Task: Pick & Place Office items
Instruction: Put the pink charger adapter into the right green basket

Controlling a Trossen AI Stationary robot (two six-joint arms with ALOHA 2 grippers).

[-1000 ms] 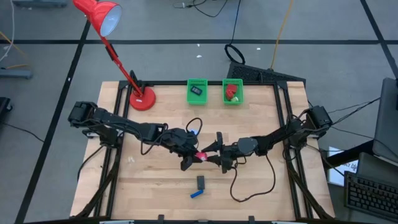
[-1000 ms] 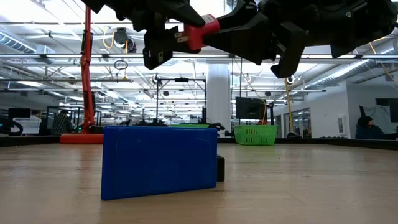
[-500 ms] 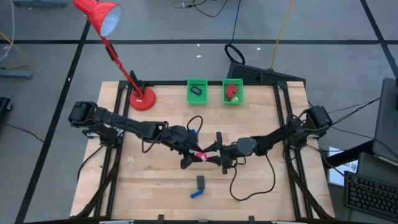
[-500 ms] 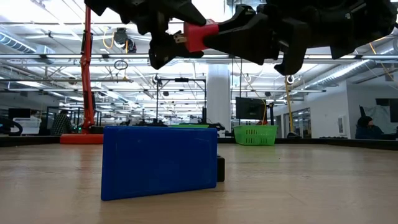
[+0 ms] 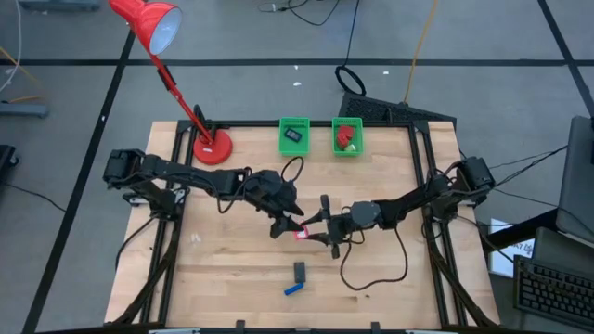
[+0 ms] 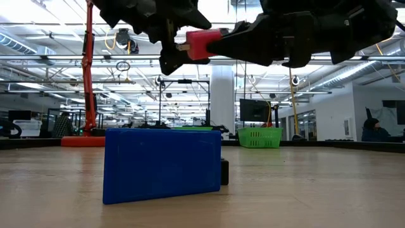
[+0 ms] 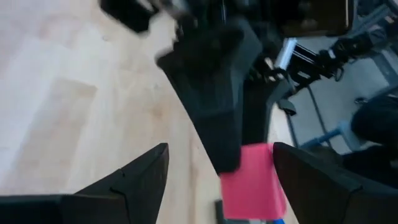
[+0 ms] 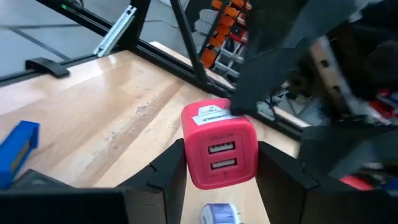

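A red block [image 8: 219,152] with two slots on its face hangs above the table's middle, and my right gripper [image 8: 221,180] is shut on it. The high view shows the same block [image 5: 301,232] between both arms. My left gripper [image 5: 284,224] stands open just left of it. In the left wrist view its fingers flank the block [image 7: 252,186] with a gap between them. A dark blue oblong [image 5: 293,289] and a black oblong [image 5: 300,271] lie on the table nearer the front edge. My right gripper pinches the red block's two opposite sides [image 8: 186,146] between its two fingers, with the slotted face turned toward the wrist. The fingers come level from the table's right side. The block is lifted clear of the table [image 6: 201,43], roughly level.
Two green baskets [image 5: 294,135] [image 5: 347,136] stand at the far edge, one holding a dark piece and the other a red one. A red desk lamp [image 5: 212,147] stands at the far left. The blue oblong [image 6: 161,164] stands close in front of the low camera.
My left gripper has opened, let go of the red block and drawn back toward the table's far edge. My right gripper has kept its place and rolled about its own line, and the block has turned with it from tilted to about level.
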